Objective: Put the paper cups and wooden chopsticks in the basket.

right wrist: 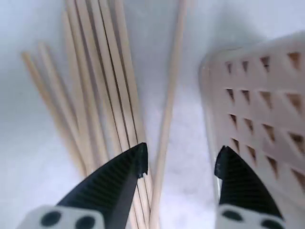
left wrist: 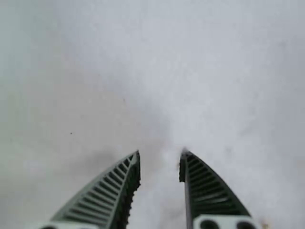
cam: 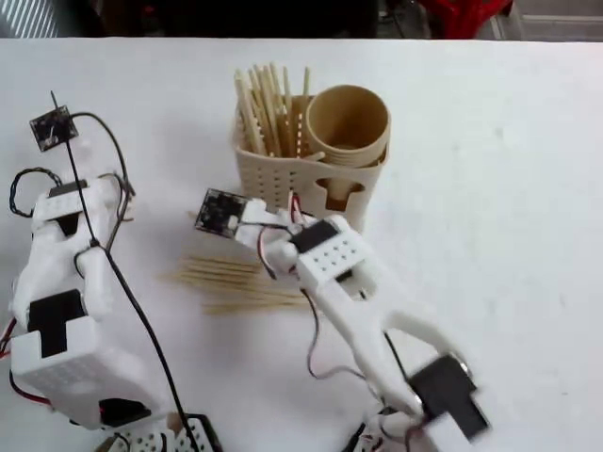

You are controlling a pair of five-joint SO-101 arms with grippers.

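A cream perforated basket (cam: 283, 174) stands at the table's middle back, holding stacked paper cups (cam: 347, 127) and several upright wooden chopsticks (cam: 268, 108). More chopsticks (cam: 231, 278) lie loose on the table in front of it. My right gripper (right wrist: 180, 162) is open low over these loose chopsticks (right wrist: 102, 95), one stick (right wrist: 167, 119) between its fingers, the basket wall (right wrist: 257, 109) just beside one fingertip. The right arm (cam: 325, 254) sits right in front of the basket. My left gripper (left wrist: 159, 160) is open over bare table, and its arm (cam: 66, 235) rests at the left.
A white table (cam: 509, 235) carries everything, with free room to the right and at the back left. Black cables (cam: 122, 282) run along the left arm and across the table toward the front.
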